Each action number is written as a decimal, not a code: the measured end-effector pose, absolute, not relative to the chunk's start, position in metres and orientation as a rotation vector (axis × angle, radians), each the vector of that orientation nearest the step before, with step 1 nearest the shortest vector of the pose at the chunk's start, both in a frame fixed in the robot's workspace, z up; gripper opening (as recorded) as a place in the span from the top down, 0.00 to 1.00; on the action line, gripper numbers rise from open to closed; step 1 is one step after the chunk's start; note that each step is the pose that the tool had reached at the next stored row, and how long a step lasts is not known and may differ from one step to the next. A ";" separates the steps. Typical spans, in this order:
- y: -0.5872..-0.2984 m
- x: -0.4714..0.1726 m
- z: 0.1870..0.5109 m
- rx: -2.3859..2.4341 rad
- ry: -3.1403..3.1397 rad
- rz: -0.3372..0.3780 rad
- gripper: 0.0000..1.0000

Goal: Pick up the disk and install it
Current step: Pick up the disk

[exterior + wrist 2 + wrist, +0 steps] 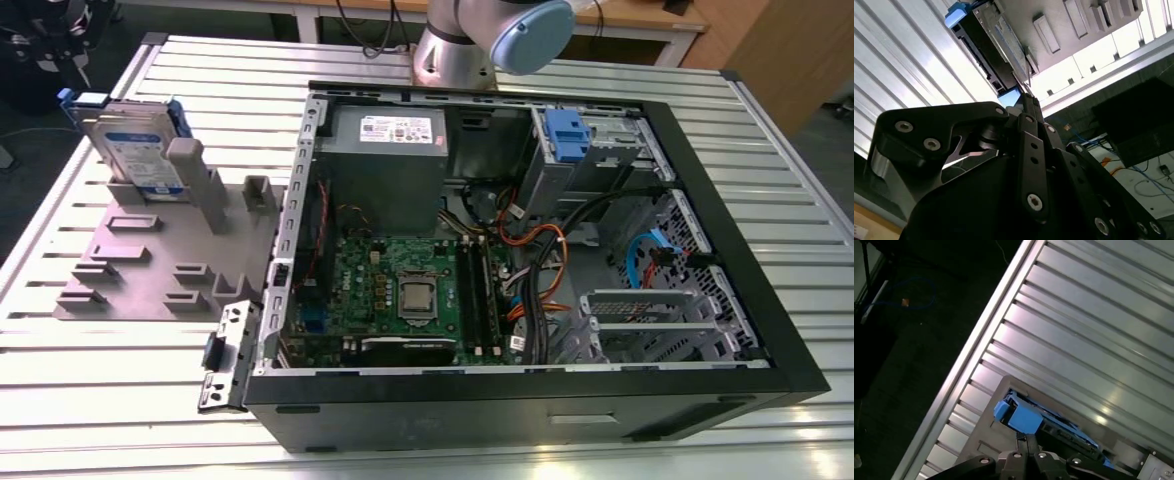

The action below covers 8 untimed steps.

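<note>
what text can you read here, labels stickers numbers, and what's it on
Disk label: blue-and-white print, too small to read.
Power supply sticker: dark print on white, too small to read.
Motherboard: markings too small to read.
None can be quoted.

1. Flat silver disk with blue carrier rails: in the exterior view, the posts of the grey plastic holder hide its foot from you. In the first wrist view, the black metal gripper covers one end of it.
2. Gripper: the picture's edge cuts off its body in both wrist views.
3. Silver and pale-blue robot arm: you lose it at the exterior view's upper edge.
4. Ribbed aluminium table: it runs off the exterior view's left, right and lower edges.
5. Disk label: too small for you to read.
</note>
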<state>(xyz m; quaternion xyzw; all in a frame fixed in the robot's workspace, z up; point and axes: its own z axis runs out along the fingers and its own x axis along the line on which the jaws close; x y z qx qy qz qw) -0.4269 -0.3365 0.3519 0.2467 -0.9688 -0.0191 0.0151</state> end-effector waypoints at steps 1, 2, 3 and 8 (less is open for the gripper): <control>-0.337 -0.427 0.352 0.789 -3.009 -0.059 0.89; -0.337 -0.427 0.352 0.811 -3.003 -0.059 0.89; -0.337 -0.427 0.352 0.833 -2.996 -0.058 0.89; -0.337 -0.427 0.352 0.944 -2.962 -0.057 0.89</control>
